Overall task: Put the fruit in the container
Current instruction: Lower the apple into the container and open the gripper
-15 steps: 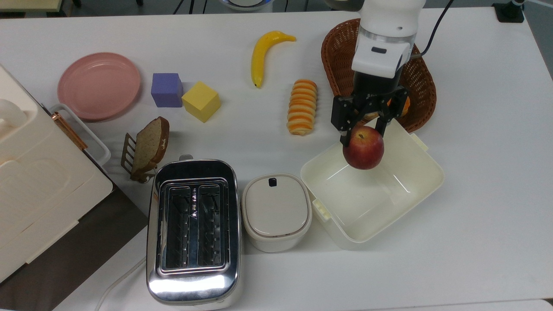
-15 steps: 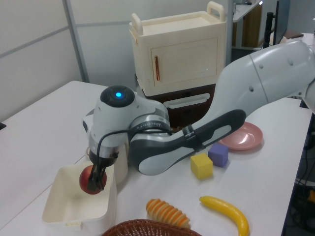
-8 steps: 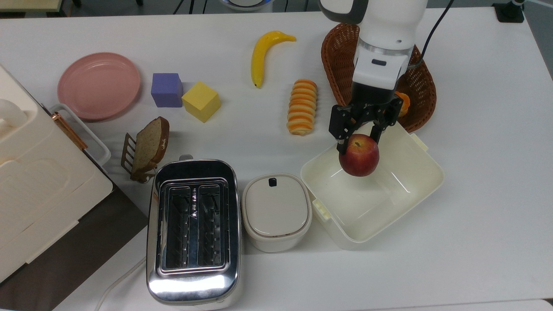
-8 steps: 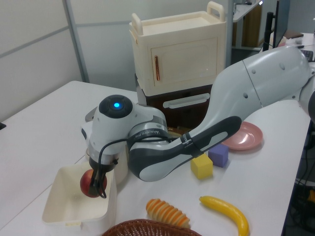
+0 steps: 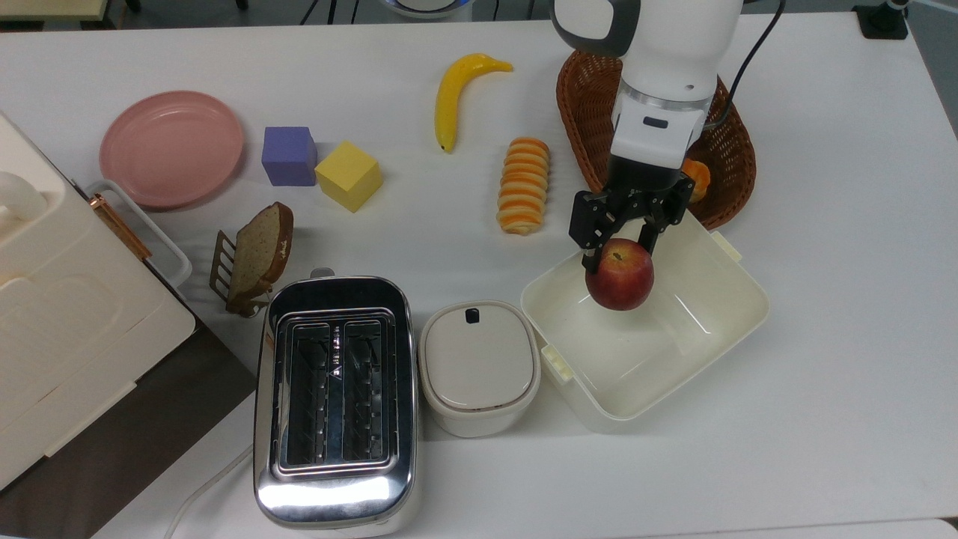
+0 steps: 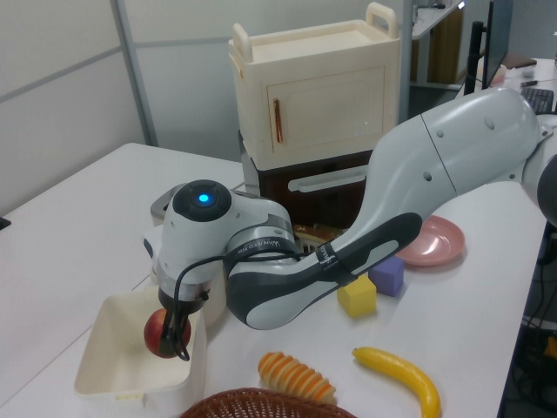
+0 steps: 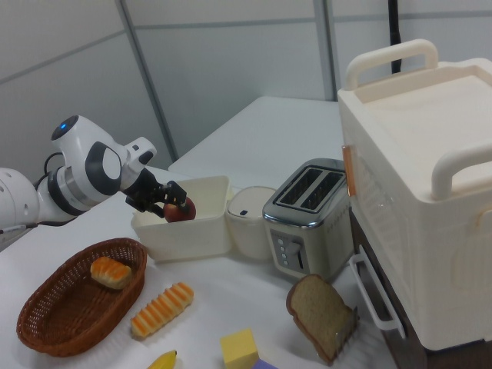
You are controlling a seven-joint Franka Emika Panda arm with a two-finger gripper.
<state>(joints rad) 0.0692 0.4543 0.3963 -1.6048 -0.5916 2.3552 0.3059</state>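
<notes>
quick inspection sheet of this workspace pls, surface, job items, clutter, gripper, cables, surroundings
surface: white table, no spills seen
job's things: round red apple held over the cream-white square plastic tub, not resting on its floor
clutter: yellow banana, brown wicker basket, chrome toaster, lidded white pot, pink plate
grippers: gripper shut on the apple
cables: black cable on the arm; white cord by the toaster
surroundings: cream cabinet

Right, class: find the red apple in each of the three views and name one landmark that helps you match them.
Top view: the apple sits right of centre, held over the tub's upper-left part.
Left view: the apple is at lower left, at the tub's right wall.
Right view: the apple is left of centre, at the tub's rim.
Shared landmark: the cream-white tub, under the end effector.
</notes>
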